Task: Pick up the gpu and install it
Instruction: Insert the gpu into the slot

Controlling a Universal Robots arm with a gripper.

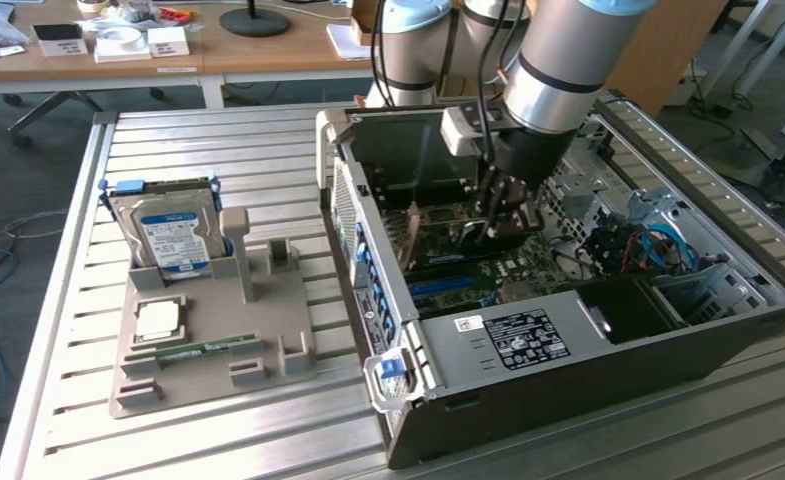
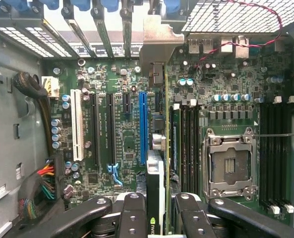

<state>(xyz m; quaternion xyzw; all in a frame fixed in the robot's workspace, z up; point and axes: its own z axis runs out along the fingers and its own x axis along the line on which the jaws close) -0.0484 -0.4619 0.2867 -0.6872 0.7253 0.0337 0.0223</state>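
Note:
The gpu (image 2: 155, 173) is a thin dark card seen edge-on in the wrist view, its silver bracket (image 2: 159, 47) pointing at the case's rear slot openings. My gripper (image 2: 159, 206) is shut on it, one black finger (image 2: 134, 213) on each side of the card. The card hangs upright above the green motherboard, just beside the long blue slot (image 2: 142, 129); whether its lower edge touches a slot is hidden. In the exterior view my gripper (image 1: 499, 215) reaches down into the open computer case (image 1: 566, 340) with the gpu (image 1: 462, 238) under it.
A grey holder (image 1: 205, 385) at the exterior view's left carries a hard drive (image 1: 172, 235), a processor (image 1: 159, 320) and a green memory stick (image 1: 192, 350). Inside the case are a white slot (image 2: 77, 129), the processor socket (image 2: 229, 163) and cable bundles (image 2: 40, 183).

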